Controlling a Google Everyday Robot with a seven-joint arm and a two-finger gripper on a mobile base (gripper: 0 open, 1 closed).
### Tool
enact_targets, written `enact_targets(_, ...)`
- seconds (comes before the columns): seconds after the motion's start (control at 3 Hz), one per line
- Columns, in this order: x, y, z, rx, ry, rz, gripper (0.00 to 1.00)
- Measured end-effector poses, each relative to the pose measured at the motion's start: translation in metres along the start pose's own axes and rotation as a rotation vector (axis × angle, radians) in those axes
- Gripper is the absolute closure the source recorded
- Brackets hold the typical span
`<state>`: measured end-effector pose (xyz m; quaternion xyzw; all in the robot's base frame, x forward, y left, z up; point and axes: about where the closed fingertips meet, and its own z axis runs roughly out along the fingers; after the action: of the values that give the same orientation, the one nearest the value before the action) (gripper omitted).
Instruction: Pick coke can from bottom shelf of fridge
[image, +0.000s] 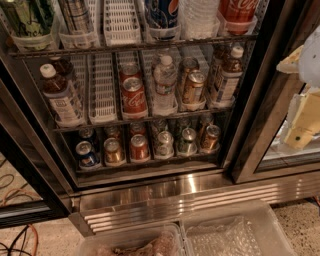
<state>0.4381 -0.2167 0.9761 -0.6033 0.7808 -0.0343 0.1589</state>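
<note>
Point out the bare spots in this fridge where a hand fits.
Free: the empty lane tray between the brown bottle and the tall red can on the middle rack. Crowded: the bottom shelf, packed side to side around the coke can. The gripper hangs at right, outside.

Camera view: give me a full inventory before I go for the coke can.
fridge: one, dark-framed, steel base, fills view.
bottom shelf: one, dark wire, lowest rack.
coke can: one, red, bottom shelf, third from left.
Pepsi can: one, blue, bottom shelf, far left.
gold-orange can: one, immediately left of coke can.
other cans: three, silver to gold, right of coke can.
bottles and cans: several, mixed colours, upper racks.
plastic bins: two, clear, foreground below fridge.
pincer: one, cream, right edge, clear of shelves.
</note>
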Motion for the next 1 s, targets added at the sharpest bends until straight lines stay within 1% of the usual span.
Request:
enact_targets(0.33,0.000,0.000,0.000,0.000,0.000,0.000,0.00)
enact_targets(0.67,-0.004,0.011,0.025,-0.027,-0.057,0.031,0.00)
enact_targets(1.0,-0.010,0.029,0.071,-0.101,-0.123,0.084,0.00)
